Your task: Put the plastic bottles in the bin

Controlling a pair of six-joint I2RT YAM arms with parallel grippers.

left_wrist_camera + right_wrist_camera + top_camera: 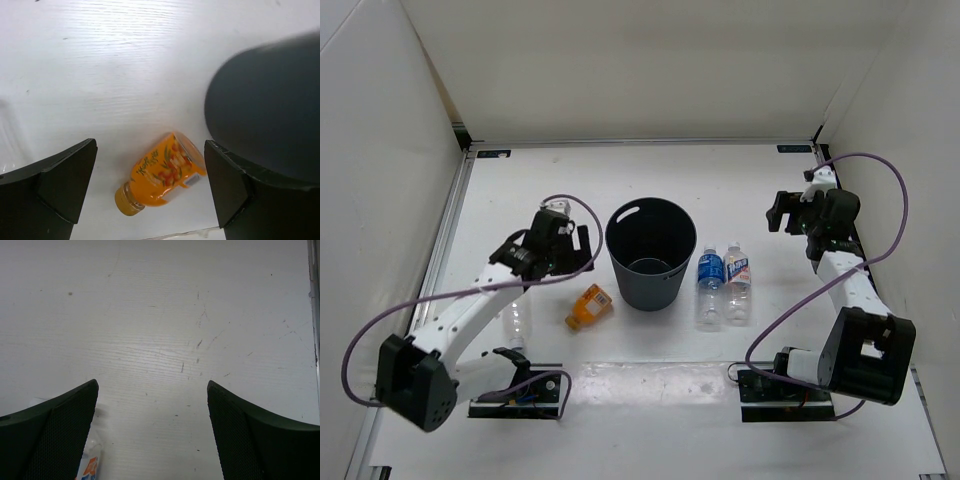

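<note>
Orange bottle [162,175] on its side on bench [650,180], just beside bin [652,288]; left fingers [65,182] wide, empty; right fingers [55,425] wide, empty.

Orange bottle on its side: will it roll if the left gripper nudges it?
Probably yes: the orange bottle lies on its rounded side. Its solid orange colour suggests it is full, so fairly heavy. Glossy label may slip.

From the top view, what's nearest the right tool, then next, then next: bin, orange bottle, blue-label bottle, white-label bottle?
From the right tool:
1. White-label bottle, right of the pair.
2. Blue-label bottle, left of it.
3. Bin, in the middle.
4. Orange bottle, left of the bin.
</note>
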